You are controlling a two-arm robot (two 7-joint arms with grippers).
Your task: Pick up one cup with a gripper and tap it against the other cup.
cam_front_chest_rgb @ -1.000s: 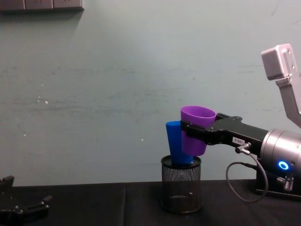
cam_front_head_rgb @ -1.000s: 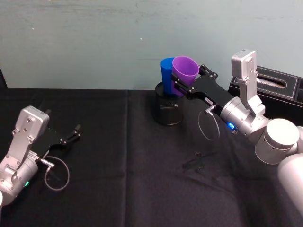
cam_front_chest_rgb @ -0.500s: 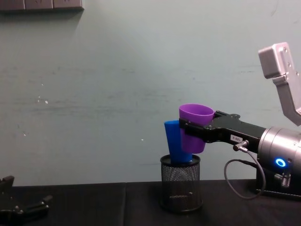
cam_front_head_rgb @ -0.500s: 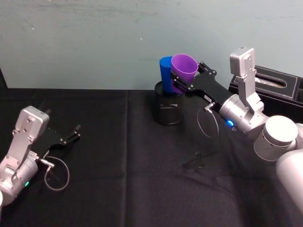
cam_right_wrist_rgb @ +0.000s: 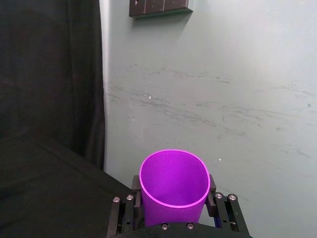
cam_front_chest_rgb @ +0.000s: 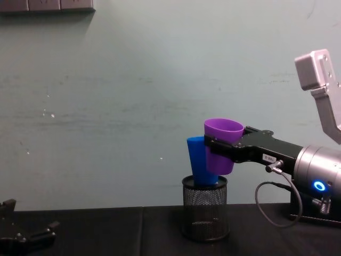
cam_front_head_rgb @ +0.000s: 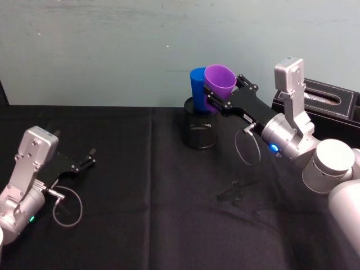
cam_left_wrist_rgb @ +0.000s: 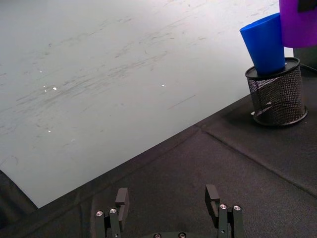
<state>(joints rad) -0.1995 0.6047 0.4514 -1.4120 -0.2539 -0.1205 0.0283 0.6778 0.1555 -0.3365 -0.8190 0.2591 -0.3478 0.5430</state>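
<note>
Purple cup up in my grip, tap about made.
Nearest, my left hand [cam_front_head_rgb: 88, 158] lies idle on the black worktop [cam_front_head_rgb: 140, 197], fingers apart and empty. Farther out, my right hand [cam_front_head_rgb: 224, 97] is clamped around the wide-rimmed purple plastic cup [cam_front_head_rgb: 219, 83], held upright above the black mesh pen holder [cam_front_head_rgb: 198, 132]. It looks to be touching the tall blue plastic cup [cam_front_head_rgb: 197, 84] leaning there.
</note>
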